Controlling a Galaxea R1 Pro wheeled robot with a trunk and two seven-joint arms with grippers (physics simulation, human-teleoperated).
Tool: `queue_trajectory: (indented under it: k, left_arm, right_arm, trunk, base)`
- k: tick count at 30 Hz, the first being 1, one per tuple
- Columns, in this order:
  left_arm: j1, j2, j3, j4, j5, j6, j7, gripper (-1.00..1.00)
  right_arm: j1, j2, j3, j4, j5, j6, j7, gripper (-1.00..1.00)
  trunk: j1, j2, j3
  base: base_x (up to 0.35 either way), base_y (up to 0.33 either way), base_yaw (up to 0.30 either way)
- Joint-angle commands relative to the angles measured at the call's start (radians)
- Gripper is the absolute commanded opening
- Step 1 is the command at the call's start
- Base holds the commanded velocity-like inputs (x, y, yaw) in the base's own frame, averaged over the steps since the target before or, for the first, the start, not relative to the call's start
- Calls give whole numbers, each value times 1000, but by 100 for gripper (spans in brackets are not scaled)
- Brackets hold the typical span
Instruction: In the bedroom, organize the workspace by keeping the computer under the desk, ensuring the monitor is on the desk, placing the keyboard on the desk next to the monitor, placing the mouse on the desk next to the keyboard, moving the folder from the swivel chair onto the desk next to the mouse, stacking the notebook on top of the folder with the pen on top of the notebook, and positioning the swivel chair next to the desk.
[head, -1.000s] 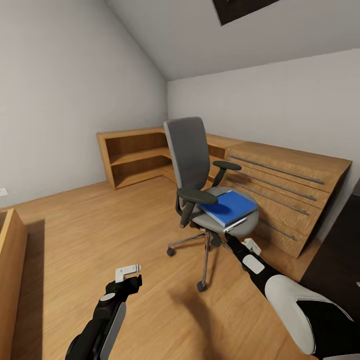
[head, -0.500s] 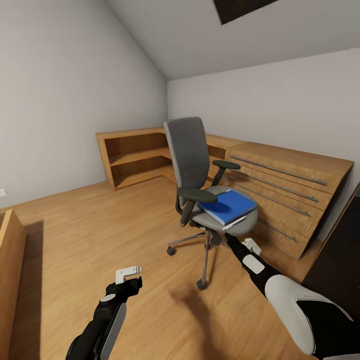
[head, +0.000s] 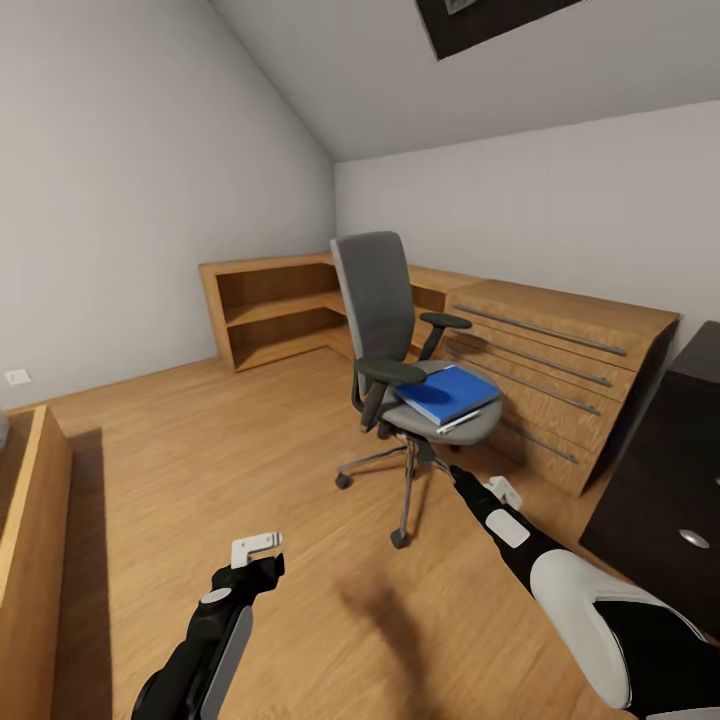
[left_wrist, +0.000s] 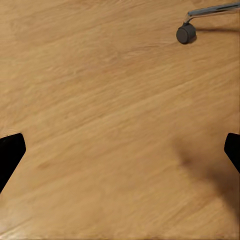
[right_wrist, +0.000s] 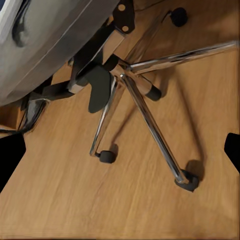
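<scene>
A: While both arms hang low over the floor (head: 200, 440), what's on the left?

B: A light-wood bed frame at the edge, then the left gripper (head: 258, 548), jaws spread wide, holding nothing, bare boards under it in its wrist view.

A: And the middle?

B: The chair (head: 385, 320) stands mid-room with the folder (head: 447, 393) flat on its seat, one corner near the front edge, something thin and pale tucked beneath. The right gripper (head: 462, 478) points at the chrome base (right_wrist: 145, 100) below the seat, its fingers (right_wrist: 10, 155) wide apart and empty, well short of the folder.

A: So how to take it cleanly?

B: I'd raise the right arm to seat height and pinch that corner; castors may roll, so no pushing.

A: Where does it go?

B: The desk (head: 660, 470). A cabinet, dark and glossy, shows at the far right beside the low drawers (head: 540, 370). White walls, sloped ceiling, open shelves (head: 270, 315) in the corner
</scene>
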Motion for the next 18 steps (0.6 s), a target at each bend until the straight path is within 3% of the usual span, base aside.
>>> queue_trajectory:
  k: [1,10,18]
  left_arm:
    - [0,0,-2,-1,11,3,9,100]
    - [0,-1,-2,-3,11,2,9,100]
    - [0,-1,-2,-3,11,2,9,100]
  right_arm:
    - [-1,0,-4,2,-4,-3,6,100]
    - [-1,0,-4,1,-1,-5,19,100]
    - [-1,-3,-4,0,-3,-3,35,100]
  trunk:
    - [-1,0,-1]
    - [-4,1,26]
    - [-34,57,51]
  base:
    - [-115,0,0]
    - [-22,0,0]
    - [0,0,0]
